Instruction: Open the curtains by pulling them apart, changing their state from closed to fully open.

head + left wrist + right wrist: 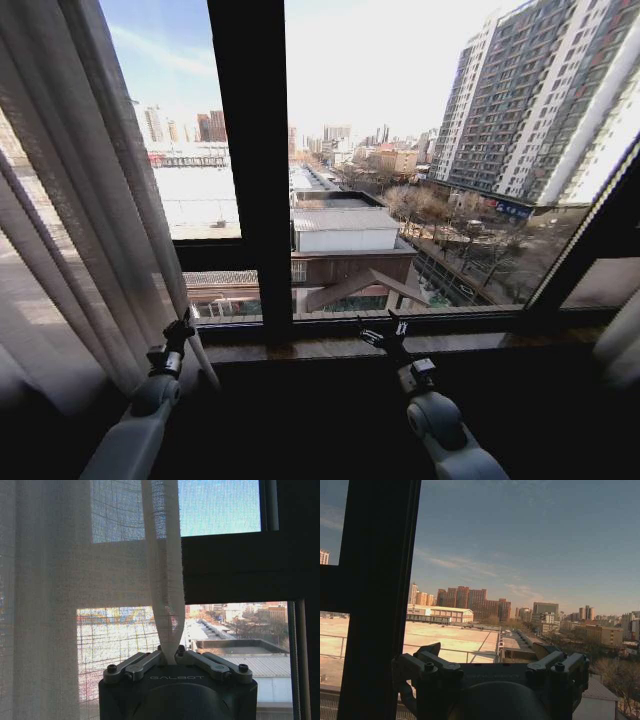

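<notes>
One curtain panel (70, 200) hangs bunched at the robot's left side of the window, its pleats slanting down toward the sill, and a pale sliver of the other panel (622, 340) sits at the far right edge of the head view. Between them the glass is bare, showing rooftops and a tall apartment block.

At the inner edge of the left panel (50, 605), the left gripper (180, 328) is raised beside the lowest folds. From the left wrist view, a narrow fold of the sheer fabric (165, 580) runs down into the left gripper (169, 656), whose fingers are pinched together on it.

Farther right, the right gripper (385, 335) is lifted in front of the window sill (480, 343), just right of the dark vertical frame bar (250, 150), well apart from either panel. In the right wrist view its fingers (427, 667) stand spread wide with nothing between them, the frame bar (375, 600) just beside them and open sky beyond.
</notes>
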{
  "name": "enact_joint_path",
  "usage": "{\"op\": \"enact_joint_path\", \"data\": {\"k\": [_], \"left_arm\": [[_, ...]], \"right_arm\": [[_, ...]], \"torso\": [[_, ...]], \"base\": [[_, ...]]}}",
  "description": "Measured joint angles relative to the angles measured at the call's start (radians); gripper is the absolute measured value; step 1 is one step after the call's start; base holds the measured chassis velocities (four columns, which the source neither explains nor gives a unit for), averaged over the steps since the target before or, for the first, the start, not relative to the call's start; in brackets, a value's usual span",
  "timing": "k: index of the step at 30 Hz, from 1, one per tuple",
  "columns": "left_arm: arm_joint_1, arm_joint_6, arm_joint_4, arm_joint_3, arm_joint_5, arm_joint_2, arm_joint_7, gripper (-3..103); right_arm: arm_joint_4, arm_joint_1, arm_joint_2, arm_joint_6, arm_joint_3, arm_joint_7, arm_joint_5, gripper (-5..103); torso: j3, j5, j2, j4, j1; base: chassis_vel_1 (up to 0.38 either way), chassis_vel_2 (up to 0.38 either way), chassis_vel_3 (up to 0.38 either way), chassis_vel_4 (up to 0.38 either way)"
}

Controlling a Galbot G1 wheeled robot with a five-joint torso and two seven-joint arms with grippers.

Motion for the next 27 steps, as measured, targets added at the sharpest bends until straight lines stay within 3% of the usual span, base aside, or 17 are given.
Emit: {"op": "enact_joint_path", "data": {"k": [15, 27], "left_arm": [[0.035, -0.016, -0.016, -0.012, -0.014, 0.012, 0.0, 0], [0.062, -0.024, -0.028, -0.029, -0.022, 0.024, -0.001, 0]], "right_arm": [[0.0, 0.0, 0.0, 0.0, 0.0, 0.0, 0.0, 100], [0.0, 0.0, 0.0, 0.0, 0.0, 0.0, 0.0, 100]], "torso": [[0.0, 0.0, 0.0, 0.0001, 0.0], [0.0, -0.0007, 0.0, 0.0006, 0.0]], "base": [[0.006, 0.008, -0.004, -0.009], [0.106, 0.134, -0.116, -0.145]]}}
